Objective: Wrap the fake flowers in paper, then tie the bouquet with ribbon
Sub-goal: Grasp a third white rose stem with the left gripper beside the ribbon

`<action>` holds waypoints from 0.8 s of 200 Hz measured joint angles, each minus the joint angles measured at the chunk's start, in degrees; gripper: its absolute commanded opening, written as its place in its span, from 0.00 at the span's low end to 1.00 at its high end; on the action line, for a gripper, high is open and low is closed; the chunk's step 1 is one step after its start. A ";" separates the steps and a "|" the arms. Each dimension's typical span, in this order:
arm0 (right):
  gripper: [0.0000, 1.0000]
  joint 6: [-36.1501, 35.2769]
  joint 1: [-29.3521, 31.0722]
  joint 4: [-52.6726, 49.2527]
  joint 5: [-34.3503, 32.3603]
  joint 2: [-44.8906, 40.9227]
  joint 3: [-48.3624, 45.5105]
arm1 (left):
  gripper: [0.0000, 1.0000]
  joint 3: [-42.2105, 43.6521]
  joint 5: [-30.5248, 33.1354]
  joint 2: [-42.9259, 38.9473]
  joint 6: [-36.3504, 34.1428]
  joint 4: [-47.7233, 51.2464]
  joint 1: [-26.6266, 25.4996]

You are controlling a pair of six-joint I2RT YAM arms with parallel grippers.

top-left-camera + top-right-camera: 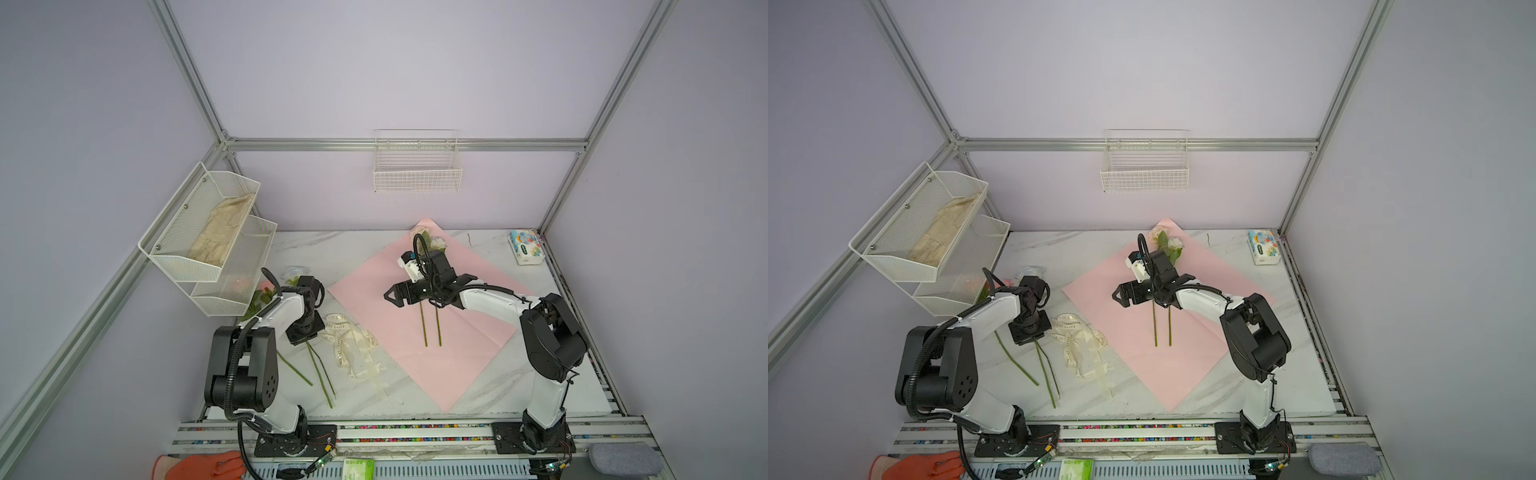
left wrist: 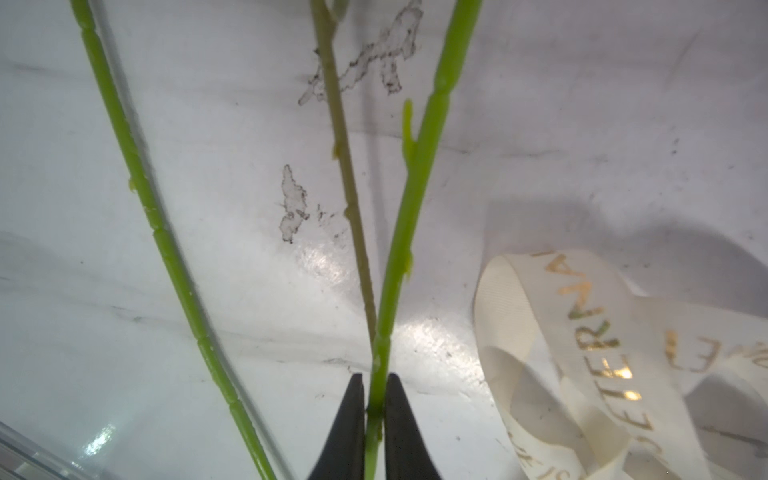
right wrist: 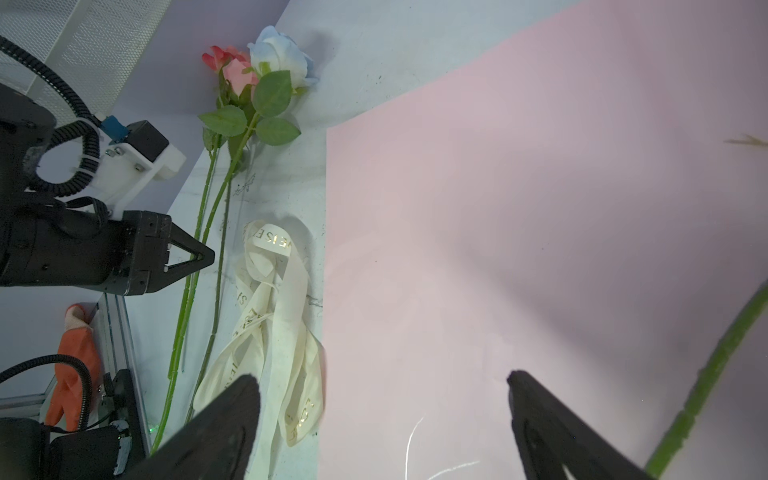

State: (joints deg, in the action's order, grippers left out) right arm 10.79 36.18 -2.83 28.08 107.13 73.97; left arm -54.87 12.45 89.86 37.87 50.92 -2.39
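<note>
1. Rack [image 1: 183, 266] of white mesh hangs at the far left with a crumpled beige cloth [image 1: 220, 232] in its upper bin. Neither looks tied to the job.
2. The bouquet of fake flowers [image 3: 272, 93] is not yet 1 bunch. 3 flowers lie on the bare table [image 1: 498, 390] at the left, and 2 more lie on the pink paper [image 1: 457, 357] further right.
3. The left claw [image 2: 374, 399] is pinched narrow on the bright green stem [image 2: 399, 232], partway along it, probably so that flower can be carried across to the others.
4. Its 2 neighbours, a paler stem [image 2: 137, 195] and an olive stem [image 2: 345, 166], lie loose. The olive stem slips behind the gripped one just above the tips, and I cannot tell whether it is caught too.
5. The cream ribbon [image 1: 353, 345] with gold lettering lies in a slack heap just right of those stems, untied.
6. The pink paper is laid as a diamond, likely for wrapping. 2 stems [image 1: 424, 328] lie side by side down its middle, with their blooms [image 1: 1167, 243] toward the far corner, partly hidden by the right arm [image 1: 494, 303].
7. The right claw [image 3: 384, 395] hangs over the paper with its jaws wide, holding nothing. Its height above the sheet is hard to judge.
8. A tissue pack [image 1: 525, 247] sits in the far right corner.
</note>
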 measured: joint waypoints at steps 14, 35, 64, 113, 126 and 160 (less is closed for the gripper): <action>0.95 0.00 0.00 -0.02 0.00 0.00 0.00 | 0.12 0.00 0.00 0.00 -0.02 0.28 0.00; 0.95 0.00 0.00 -0.02 -0.07 0.00 0.00 | 0.00 0.00 -0.02 0.00 -0.09 0.66 0.00; 0.95 0.00 0.00 -0.04 -0.31 -0.02 0.00 | 0.00 0.00 -0.26 0.00 -0.72 0.90 -0.04; 0.96 -0.20 0.00 -0.17 -3.30 -3.80 -0.74 | 0.14 -1.46 0.00 -2.05 -1.22 1.33 -1.53; 0.96 -0.20 0.00 -0.15 -3.50 -4.59 -0.74 | 0.23 -2.58 1.05 -2.12 -1.33 1.31 -1.46; 0.96 -0.20 0.00 0.00 -3.63 -4.81 -1.36 | 0.37 -4.44 3.34 -0.55 -3.02 1.77 0.31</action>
State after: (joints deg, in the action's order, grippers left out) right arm 10.59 36.18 -2.83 24.45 102.32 72.62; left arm -59.31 15.79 89.32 34.85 52.69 -2.09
